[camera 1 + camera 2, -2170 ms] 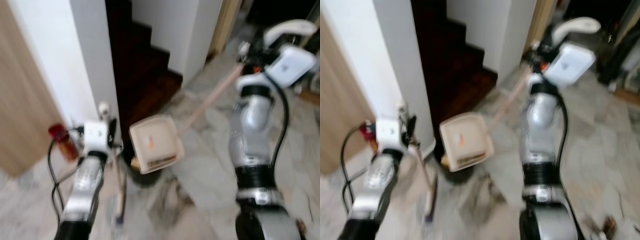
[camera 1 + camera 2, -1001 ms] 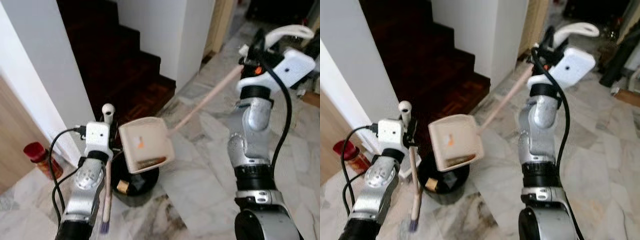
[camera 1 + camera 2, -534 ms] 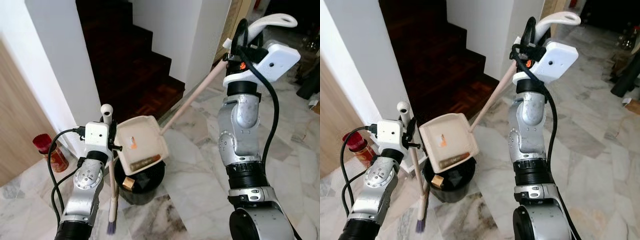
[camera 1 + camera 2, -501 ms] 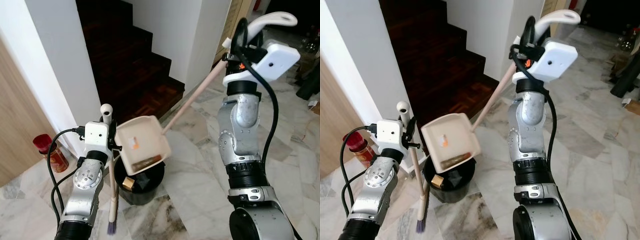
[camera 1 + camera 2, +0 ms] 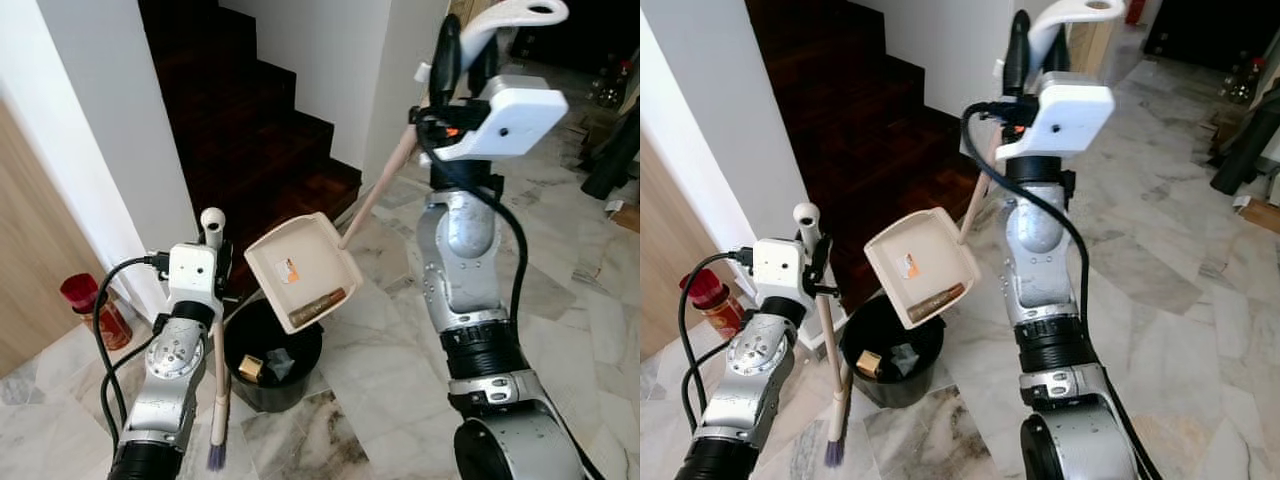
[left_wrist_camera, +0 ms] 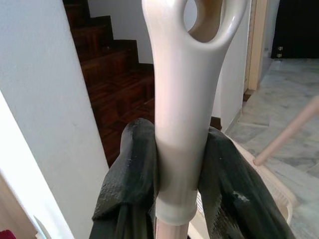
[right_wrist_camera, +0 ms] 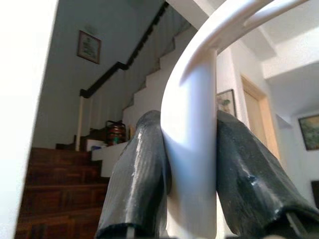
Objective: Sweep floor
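Nearest, the left gripper (image 6: 174, 174) has its black fingers pressed against both sides of the cream plastic handle of a small broom (image 5: 217, 385), which hangs upright, bristles down over the grey-veined marble floor (image 5: 590, 320). Just beside it stands a round black bin (image 5: 272, 355) (bits of rubbish lie inside). Above the bin tilts a beige plastic dustpan (image 5: 302, 271) with a brown strip lying in it. Its long handle slants up to the raised right gripper (image 7: 192, 164), clamped on the white grip. Dark wooden stairs (image 5: 260, 130) rise behind.
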Motion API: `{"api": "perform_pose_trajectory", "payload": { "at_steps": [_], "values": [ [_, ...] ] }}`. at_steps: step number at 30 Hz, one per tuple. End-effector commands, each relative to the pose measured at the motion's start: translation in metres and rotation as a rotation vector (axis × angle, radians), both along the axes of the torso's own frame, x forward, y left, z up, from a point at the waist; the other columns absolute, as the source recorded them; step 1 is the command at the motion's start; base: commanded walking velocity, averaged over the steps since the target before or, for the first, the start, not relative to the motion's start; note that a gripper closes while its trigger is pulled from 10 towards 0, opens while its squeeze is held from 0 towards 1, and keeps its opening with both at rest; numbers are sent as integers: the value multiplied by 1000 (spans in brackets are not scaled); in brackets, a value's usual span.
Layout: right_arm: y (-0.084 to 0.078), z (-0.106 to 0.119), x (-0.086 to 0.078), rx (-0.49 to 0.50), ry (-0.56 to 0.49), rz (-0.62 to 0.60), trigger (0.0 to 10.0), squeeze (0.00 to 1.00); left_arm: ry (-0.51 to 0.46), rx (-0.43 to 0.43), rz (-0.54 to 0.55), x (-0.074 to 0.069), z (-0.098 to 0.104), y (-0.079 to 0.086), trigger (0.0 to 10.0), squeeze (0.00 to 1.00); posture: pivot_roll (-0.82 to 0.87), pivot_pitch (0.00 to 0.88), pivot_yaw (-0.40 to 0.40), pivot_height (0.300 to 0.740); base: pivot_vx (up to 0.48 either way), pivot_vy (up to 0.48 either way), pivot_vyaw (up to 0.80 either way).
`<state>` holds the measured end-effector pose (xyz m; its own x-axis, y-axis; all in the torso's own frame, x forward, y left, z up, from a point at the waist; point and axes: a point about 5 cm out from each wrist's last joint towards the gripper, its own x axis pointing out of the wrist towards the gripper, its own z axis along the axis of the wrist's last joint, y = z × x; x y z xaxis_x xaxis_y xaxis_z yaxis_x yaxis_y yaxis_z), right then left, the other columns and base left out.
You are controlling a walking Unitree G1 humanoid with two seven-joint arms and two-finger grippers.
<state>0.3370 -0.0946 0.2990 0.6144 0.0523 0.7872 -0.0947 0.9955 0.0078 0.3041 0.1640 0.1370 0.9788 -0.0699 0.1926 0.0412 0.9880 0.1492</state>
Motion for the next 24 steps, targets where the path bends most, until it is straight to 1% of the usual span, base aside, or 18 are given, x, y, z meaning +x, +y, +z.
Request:
{"api": "perform_pose_trajectory", "payload": {
  "at_steps": [1,5,10,17,24],
  "values": [
    [6,25,-20,-5,-183,20,10000,0,-59,16,-33,-1,11,-6,10000,0,118,2,-52,740,0,0,0],
    [13,27,-27,-40,-226,22,10000,0,-58,18,-36,-2,11,-7,10000,0,114,3,-52,740,0,0,0],
    [19,24,-32,-33,-232,33,10000,0,-60,24,-41,-2,11,-8,10000,0,118,7,-53,740,0,0,0],
    [22,25,-38,-21,-257,25,10000,0,-62,33,-44,-2,11,-8,10000,0,120,7,-54,740,0,0,0],
    [28,26,-48,-82,-323,-11,10000,0,-65,37,-49,-2,11,-9,10000,0,118,8,-55,740,0,0,0]
  ]
}}
